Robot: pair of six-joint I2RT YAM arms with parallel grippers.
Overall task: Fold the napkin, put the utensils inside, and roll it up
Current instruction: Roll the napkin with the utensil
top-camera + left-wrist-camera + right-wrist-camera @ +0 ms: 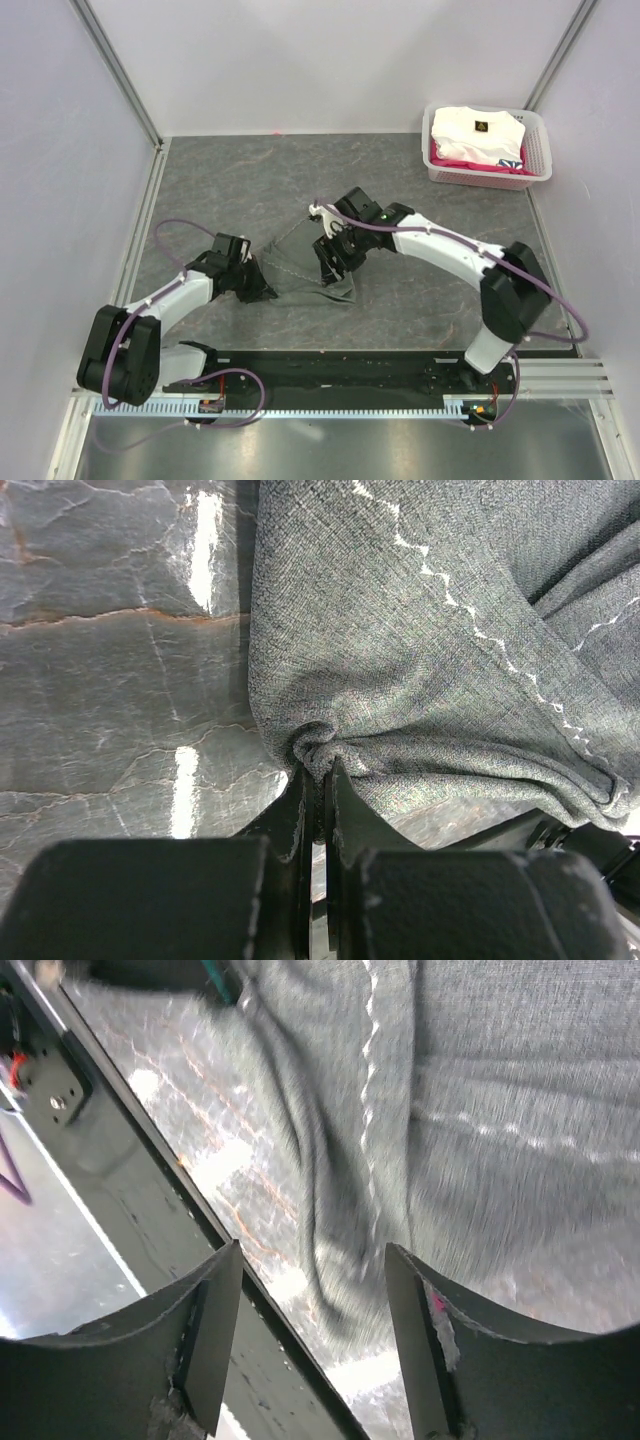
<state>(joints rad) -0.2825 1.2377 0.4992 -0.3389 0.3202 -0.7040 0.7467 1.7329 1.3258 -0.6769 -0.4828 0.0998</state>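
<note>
We saw the left gripper (318, 780) clenched on a bunched edge of the napkin (420, 660), which lay crumpled on the table (240, 190) between both arms. The right gripper (312, 1290) hung above it, jaws apart. A basket (487, 179) stood far right, well apart.

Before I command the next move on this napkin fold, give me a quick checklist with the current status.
1. Left tool shut on the thin grey-green cloth napkin at a bunched edge: ok.
2. Right tool open above the napkin: ok.
3. Right tool free of the cloth: ok.
4. Napkin lying flat: not ok, creased and folded over.
5. Small gold metal spoon located: not ok, in no view.
6. White plastic basket away from the napkin: ok, far right corner.
</note>
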